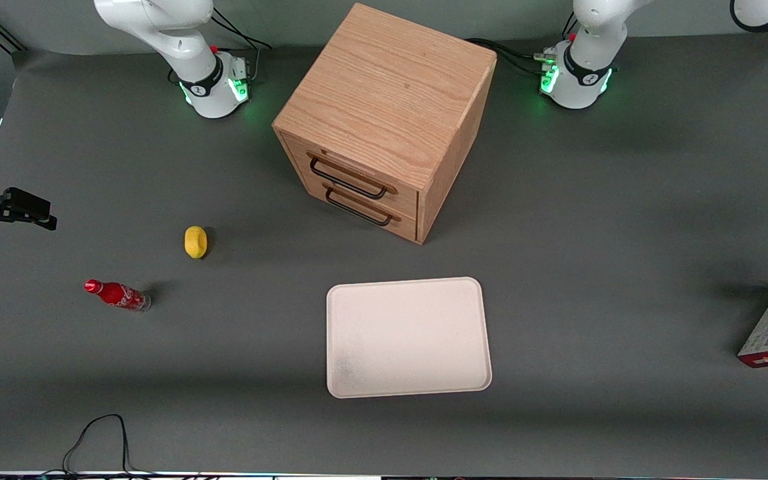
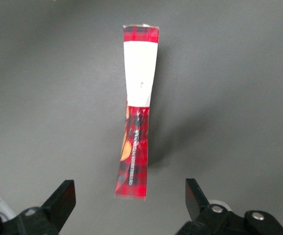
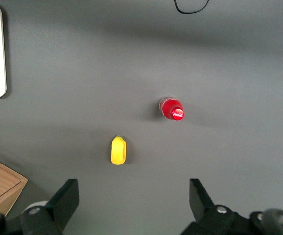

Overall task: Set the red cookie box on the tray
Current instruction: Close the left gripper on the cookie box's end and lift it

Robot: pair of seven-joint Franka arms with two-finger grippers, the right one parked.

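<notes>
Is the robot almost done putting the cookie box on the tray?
Not yet, it has barely started. The red cookie box stands on the table at the working arm's end, away from the tray, which holds nothing. The claw hangs open above the box, touching nothing. Grabbing, carrying and setting down are all left.

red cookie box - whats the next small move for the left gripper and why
Probably lower straight down over the red cookie box and close on its narrow sides. The gripper is open above the box, not touching it, and the box stands on the table at the working arm's end, well away from the tray.
</notes>
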